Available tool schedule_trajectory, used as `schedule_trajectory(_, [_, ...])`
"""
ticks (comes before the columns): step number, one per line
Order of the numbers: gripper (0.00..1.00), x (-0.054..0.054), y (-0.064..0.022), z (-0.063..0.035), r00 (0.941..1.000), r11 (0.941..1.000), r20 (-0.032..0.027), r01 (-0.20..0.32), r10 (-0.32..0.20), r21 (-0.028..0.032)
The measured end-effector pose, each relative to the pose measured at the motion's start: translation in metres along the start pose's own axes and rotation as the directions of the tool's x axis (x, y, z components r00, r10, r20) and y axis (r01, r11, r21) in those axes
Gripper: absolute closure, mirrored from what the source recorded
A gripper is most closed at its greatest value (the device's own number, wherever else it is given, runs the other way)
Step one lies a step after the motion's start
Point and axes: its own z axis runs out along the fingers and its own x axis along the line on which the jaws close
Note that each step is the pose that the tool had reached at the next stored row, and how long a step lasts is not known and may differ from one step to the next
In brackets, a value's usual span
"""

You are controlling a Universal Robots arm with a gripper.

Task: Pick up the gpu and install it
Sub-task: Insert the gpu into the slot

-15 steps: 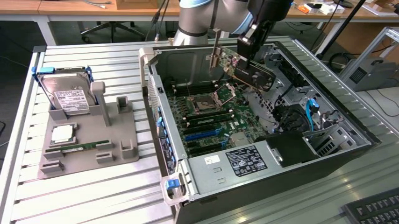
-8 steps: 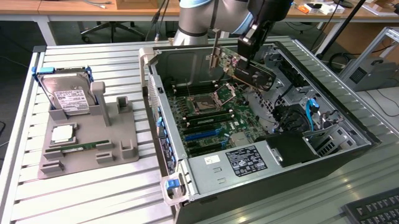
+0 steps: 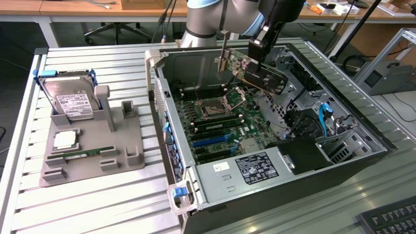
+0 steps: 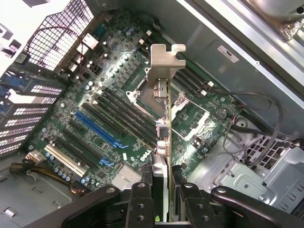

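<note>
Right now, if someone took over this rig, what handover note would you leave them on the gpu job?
Gripper: shut on the gpu, clamping it edge-on, with the silver bracket pointing away from the wrist.
Where: the gpu is held in the air over the open computer case, above the motherboard, touching no slot.
Done: pick-up.
Left: the install; the card is not yet seated.

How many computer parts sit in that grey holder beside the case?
3: a hard drive upright at the far end, a square silver chip midway, a green memory stick nearest the camera.
</note>
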Motion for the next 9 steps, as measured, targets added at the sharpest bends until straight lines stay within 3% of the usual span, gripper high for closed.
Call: schedule_trajectory(9, [0.74,0.0,0.0,0.0,0.9995,0.9995,-0.0004,0.031,-0.031,-0.0008])
